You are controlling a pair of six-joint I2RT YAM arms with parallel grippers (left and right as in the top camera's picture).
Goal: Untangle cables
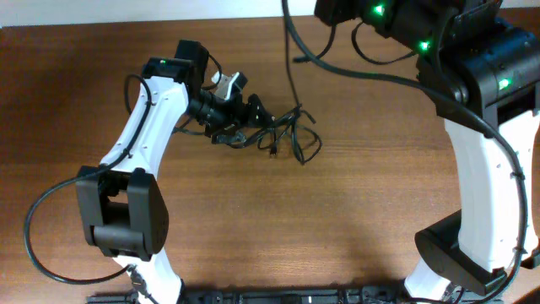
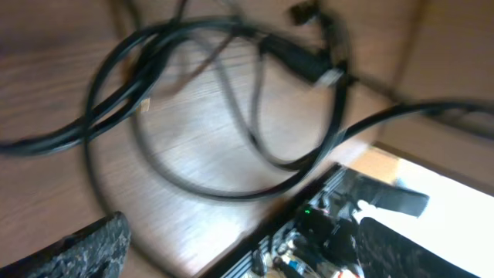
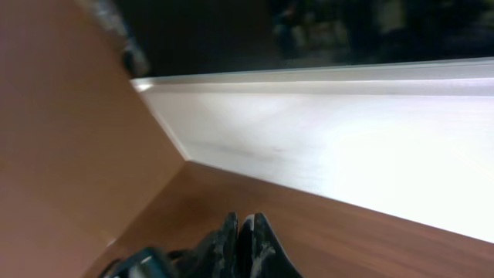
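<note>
The cables [image 1: 287, 135] are thin black cords in a loose tangle on the wooden table, just right of my left gripper [image 1: 249, 122]. In the left wrist view the cables [image 2: 231, 116] show as overlapping loops with a plug end [image 2: 312, 66] lying ahead of the jaws. My left gripper [image 2: 239, 255] is open wide, both fingertips low and apart, with nothing between them. My right gripper [image 3: 241, 235] is shut on one cable, pointing at the table's far edge and holding that cable up. In the overhead view it is hidden at the top edge.
The thin black cable held up by my right gripper runs down from the top edge towards the tangle. The right arm [image 1: 481, 127] stands along the right side. A white wall strip [image 3: 347, 139] borders the table. The table's front edge and arm bases [image 2: 324, 224] show beyond the loops.
</note>
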